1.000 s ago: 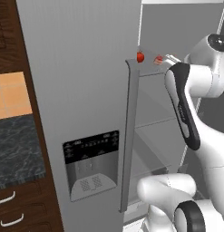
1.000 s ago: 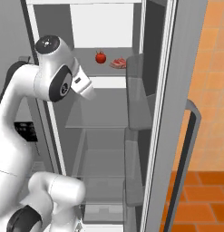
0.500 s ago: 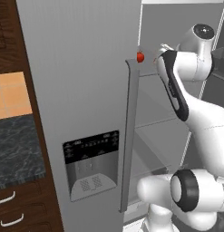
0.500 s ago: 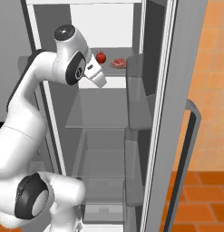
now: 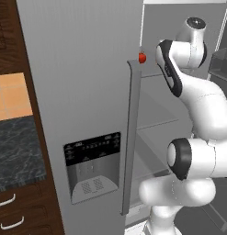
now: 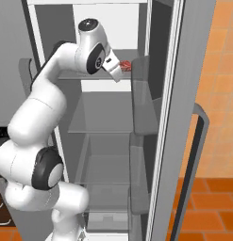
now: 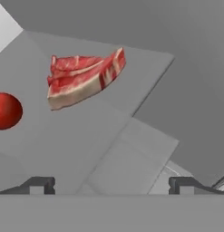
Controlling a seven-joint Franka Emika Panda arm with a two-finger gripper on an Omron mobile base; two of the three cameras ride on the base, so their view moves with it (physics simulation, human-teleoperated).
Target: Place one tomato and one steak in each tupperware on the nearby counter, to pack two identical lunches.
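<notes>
Hand view showed us our gripper (image 7: 112,185) with its jaws spread wide and nothing between them, aimed at the steak (image 7: 84,77) lying beside the tomato (image 7: 6,110) on the fridge shelf (image 7: 131,154), so we judged a grab was being lined up.

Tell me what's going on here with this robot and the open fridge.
The white robot arm is reaching into the open fridge toward an upper shelf. Its gripper is open and empty. A raw steak and a red tomato lie on that shelf, apart from each other and ahead of the fingertips. Nothing has been picked up yet. The black counter sits to the left of the fridge.
</notes>
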